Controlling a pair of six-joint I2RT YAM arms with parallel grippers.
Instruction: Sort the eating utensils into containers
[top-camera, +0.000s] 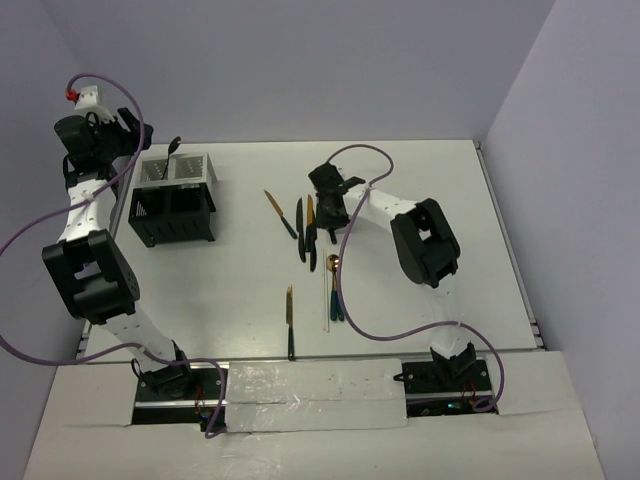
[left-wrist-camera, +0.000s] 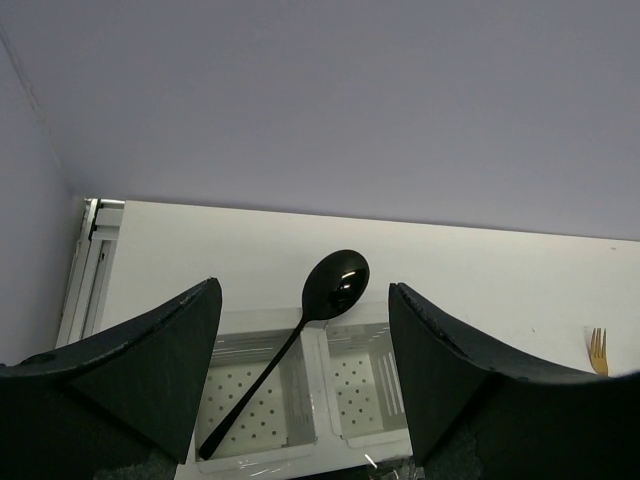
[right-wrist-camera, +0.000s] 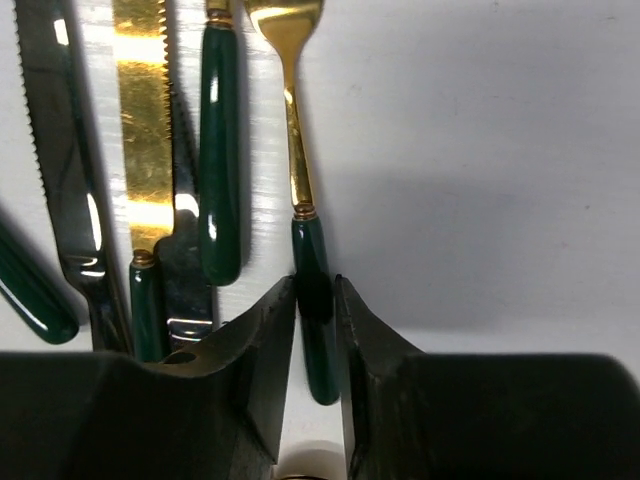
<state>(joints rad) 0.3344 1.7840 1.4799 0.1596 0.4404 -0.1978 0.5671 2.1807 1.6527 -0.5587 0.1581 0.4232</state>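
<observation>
While the left fingers (left-wrist-camera: 150, 370) hang wide apart and empty above the caddy (top-camera: 180, 228) at far left, where the all-dark spoon (left-wrist-camera: 338, 280) already leans in a compartment, the right fingers (right-wrist-camera: 255, 370) pinch the green handle of a gold-headed utensil (right-wrist-camera: 312, 250) on the tabletop (top-camera: 250, 290), apparently to lift it.

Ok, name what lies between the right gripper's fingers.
The dark green handle of the gold fork, in the right wrist view; the right gripper clamps it.
</observation>
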